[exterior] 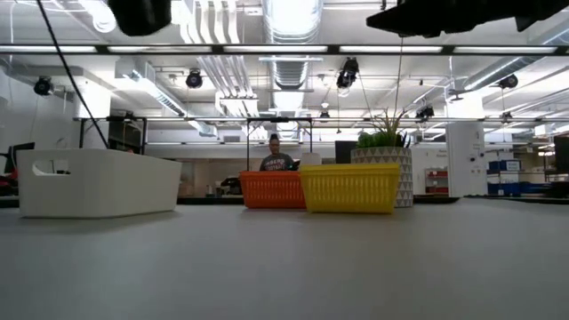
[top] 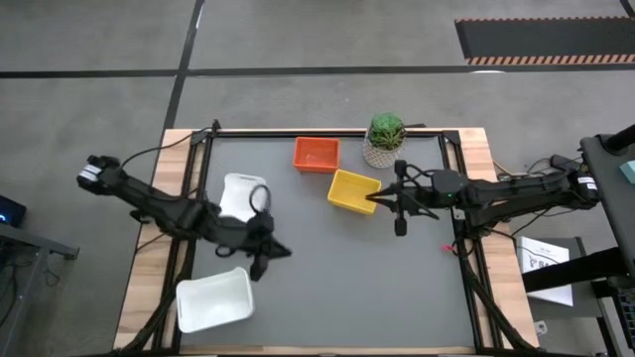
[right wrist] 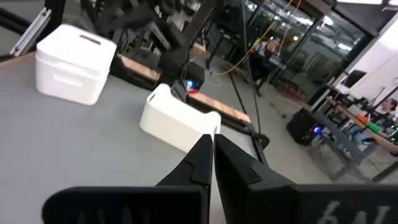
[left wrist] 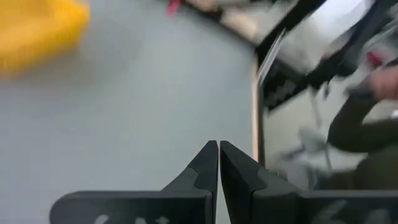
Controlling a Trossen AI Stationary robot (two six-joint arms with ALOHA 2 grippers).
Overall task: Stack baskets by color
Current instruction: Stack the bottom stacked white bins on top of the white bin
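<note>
An orange basket (top: 316, 155) and a yellow basket (top: 353, 190) rest on their bottoms on the grey table, toward its far side. One white basket (top: 241, 196) sits at mid-left, partly under my left arm. Another white basket (top: 213, 299) sits at the near left corner. My left gripper (top: 281, 250) is shut and holds nothing, hovering between the two white baskets and pointing toward the table's right. My right gripper (top: 374, 201) is shut and holds nothing, raised beside the yellow basket's right side and pointing left. Its wrist view shows both white baskets (right wrist: 74, 62) (right wrist: 177, 121) beyond the shut fingers (right wrist: 200, 155).
A potted green plant (top: 385, 139) stands at the far edge, right of the orange basket. The table's wooden border and black frame rails (top: 464, 248) run along its sides. Bare grey table (top: 377, 288) lies in the middle and near right. A person (exterior: 276, 160) sits in the room behind.
</note>
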